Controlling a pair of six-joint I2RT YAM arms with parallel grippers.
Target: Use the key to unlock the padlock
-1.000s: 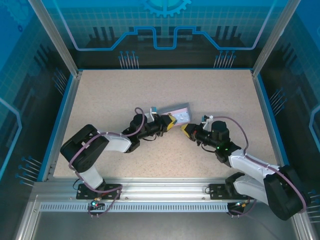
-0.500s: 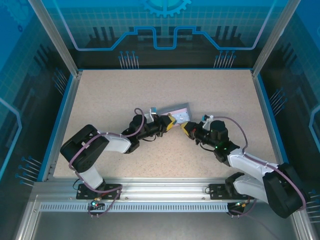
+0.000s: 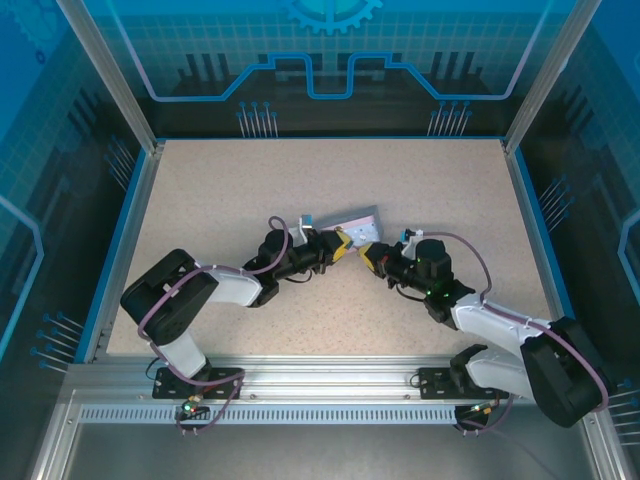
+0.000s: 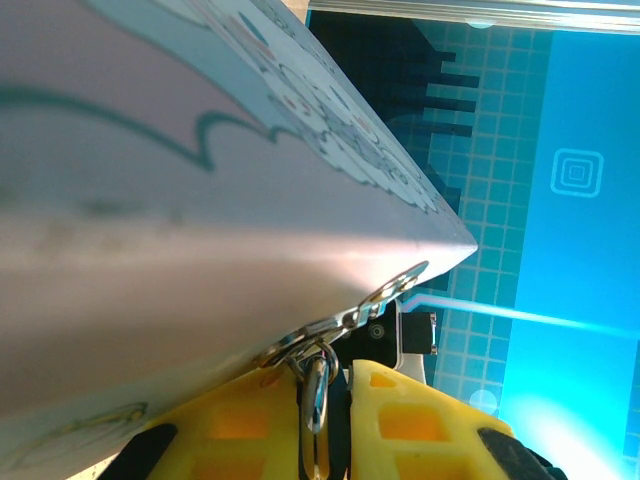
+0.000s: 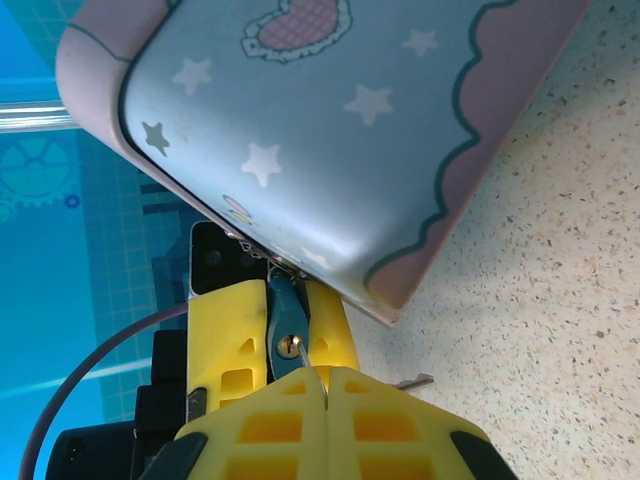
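The small bluish-grey padlock (image 5: 284,322) hangs from the hasp of a pale blue cartoon tin (image 5: 330,140). My left gripper (image 4: 330,405) is shut on it, its yellow fingers (image 5: 226,335) on both sides. The shackle (image 4: 316,388) shows through the tin's metal hasp (image 4: 372,298). My right gripper (image 5: 325,378) is shut on the key (image 5: 310,362), a thin sliver. The key's tip meets the brass keyhole (image 5: 290,346); how deep it sits I cannot tell. In the top view the left gripper (image 3: 344,246) and right gripper (image 3: 368,258) stand tip to tip beside the tin (image 3: 352,224).
A second small metal piece (image 5: 412,382), like a spare key, sticks out from behind my right gripper's fingers, above the speckled table (image 5: 560,300). Blue rails (image 3: 120,240) and walls border the table. Open tabletop lies behind the tin.
My right arm has moved a little to the left, closing on the left gripper and the padlock. The left arm and the tin have held still.
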